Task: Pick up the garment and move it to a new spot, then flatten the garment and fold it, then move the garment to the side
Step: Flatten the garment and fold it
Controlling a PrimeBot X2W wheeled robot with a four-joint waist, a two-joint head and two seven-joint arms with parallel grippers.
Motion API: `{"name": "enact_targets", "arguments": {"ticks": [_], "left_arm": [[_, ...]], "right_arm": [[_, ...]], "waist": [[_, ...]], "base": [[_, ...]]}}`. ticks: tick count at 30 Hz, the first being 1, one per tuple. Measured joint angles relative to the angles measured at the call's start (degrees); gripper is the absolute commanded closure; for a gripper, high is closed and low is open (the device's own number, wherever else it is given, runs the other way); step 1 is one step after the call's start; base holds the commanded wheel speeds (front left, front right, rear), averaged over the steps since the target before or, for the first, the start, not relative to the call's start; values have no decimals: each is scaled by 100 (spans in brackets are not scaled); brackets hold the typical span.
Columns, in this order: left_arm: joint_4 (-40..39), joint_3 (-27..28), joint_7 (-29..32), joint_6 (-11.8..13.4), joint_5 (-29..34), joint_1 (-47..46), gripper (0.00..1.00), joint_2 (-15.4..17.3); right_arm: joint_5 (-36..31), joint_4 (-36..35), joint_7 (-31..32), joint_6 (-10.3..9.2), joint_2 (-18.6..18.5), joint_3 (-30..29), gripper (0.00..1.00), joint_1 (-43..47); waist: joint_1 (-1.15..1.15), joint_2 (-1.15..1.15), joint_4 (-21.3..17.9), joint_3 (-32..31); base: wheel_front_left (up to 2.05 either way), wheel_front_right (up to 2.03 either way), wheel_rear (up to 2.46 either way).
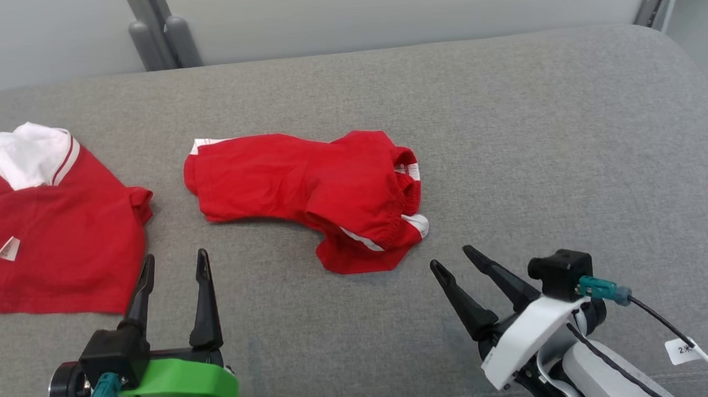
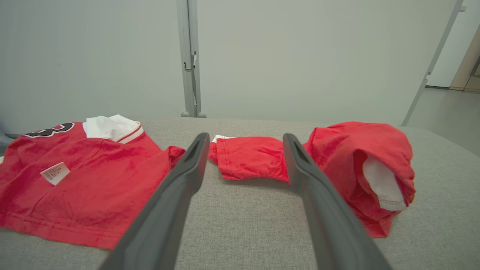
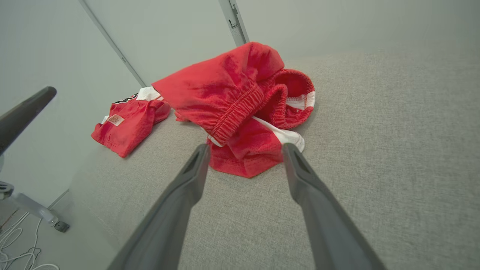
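Note:
A crumpled pair of red shorts [image 1: 310, 189] with white trim and an elastic waistband lies mid-surface, the garment nearest my right gripper. My left gripper [image 1: 175, 256] stands open at the lower left, just short of the shorts' left end, fingers empty. My right gripper [image 1: 451, 256] is open at the lower right, its tips a little below and right of the waistband. In the left wrist view the shorts [image 2: 337, 157] lie beyond the open gripper [image 2: 244, 135]. In the right wrist view the bunched waistband of the shorts [image 3: 225, 86] sits just past the open gripper [image 3: 245, 146].
A red shirt [image 1: 51, 238] with a white collar lies flat at the far left, close to my left gripper; I also see the shirt [image 2: 93, 176] in the left wrist view. The grey padded surface [image 1: 543, 135] stretches bare to the right. Pale wall panels stand behind.

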Motion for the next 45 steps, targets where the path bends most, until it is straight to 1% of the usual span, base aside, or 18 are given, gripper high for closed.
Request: {"name": "enact_targets", "arguments": {"ticks": [7,15,17,20,24,25,26,27,28,30,31,37,41,45], "left_arm": [[36,-64,0,-133,0,-3,0,-69],[73,-25,0,-197,38,-10,0,-124],[81,-11,0,-241,43,-12,0,-130],[84,32,0,-242,43,-13,0,-135],[88,85,0,-285,44,-15,0,-146],[90,105,0,-286,44,-15,0,-147],[92,124,0,-287,44,-15,0,-148],[96,141,0,-287,45,-15,0,-148],[99,154,0,-289,45,-15,0,-149],[105,175,0,-292,52,-15,0,-153],[111,182,0,-294,52,-15,0,-154],[187,222,0,-346,52,-14,0,-162],[291,120,0,-461,52,-12,0,-163],[508,-172,0,-658,49,-10,0,-164]], "right_arm": [[363,361,133,0,-16,176,0,-433],[883,722,235,0,-12,425,0,-790],[891,825,261,0,-40,513,0,-891],[948,943,267,0,-63,573,0,-1011],[1078,1101,256,0,-59,664,0,-1146],[1111,1146,240,0,-57,687,4,-1179],[1134,1179,221,0,-56,701,26,-1210],[1137,1200,179,0,-57,708,52,-1237],[1140,1220,138,0,-57,709,61,-1264],[1163,1265,80,0,-65,708,97,-1338],[1165,1285,48,0,-75,708,100,-1382],[1171,1367,-69,0,-143,802,100,-1590],[1226,1355,-122,0,-174,748,100,-1757],[1235,1341,-171,0,-260,675,100,-1970]], "waist": [[0,0,393,133],[0,0,847,281],[0,0,946,312],[0,0,1071,357],[0,0,1178,415],[0,0,1192,426],[0,0,1200,433],[0,0,1203,437],[0,0,1203,437],[0,0,1198,436],[0,0,1193,434],[0,0,1115,387],[0,0,1006,350],[0,0,856,320]], "base": [[0,0,0],[0,0,0],[0,0,0],[0,0,0],[0,0,0],[0,0,0],[0,0,0],[0,0,0],[0,0,0],[0,0,0],[0,0,0],[0,0,0],[0,0,0],[0,0,0]]}}
